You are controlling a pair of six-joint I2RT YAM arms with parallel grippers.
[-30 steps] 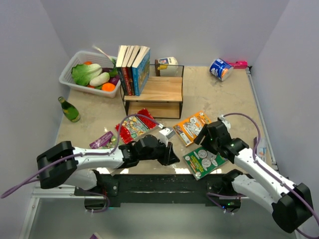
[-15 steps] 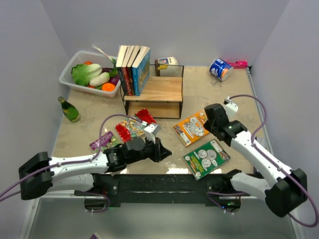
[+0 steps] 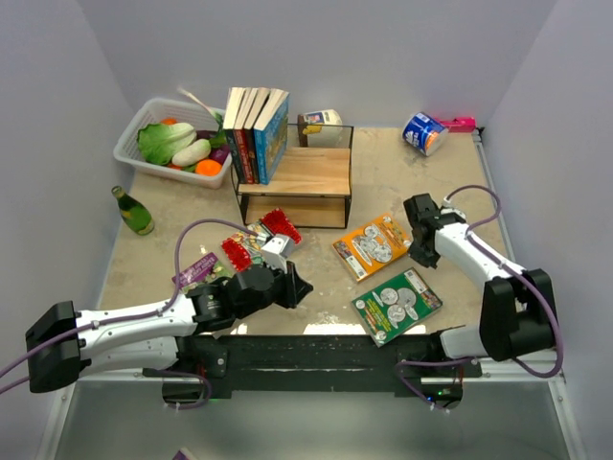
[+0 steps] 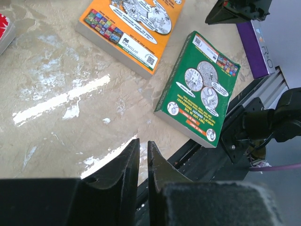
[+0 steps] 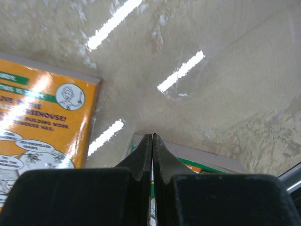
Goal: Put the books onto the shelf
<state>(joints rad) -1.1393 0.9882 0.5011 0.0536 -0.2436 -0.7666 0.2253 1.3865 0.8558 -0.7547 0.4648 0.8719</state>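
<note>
Jaws of the right gripper [image 5: 152, 135] have just snapped shut on nothing, drawn back beside the orange book [image 3: 372, 245] at its nine o'clock; the green book [image 3: 397, 305] lies at seven. The left gripper [image 4: 143, 141], a slit apart and empty, has retreated too. Both books remain off the shelf [image 3: 295, 172], farther at ten: no pick yet.

Right fingers [image 5: 141, 162] pressed together, orange book [image 5: 42, 122] at left, green book [image 5: 188, 154] underneath, glossy table [image 5: 211, 94]
</note>
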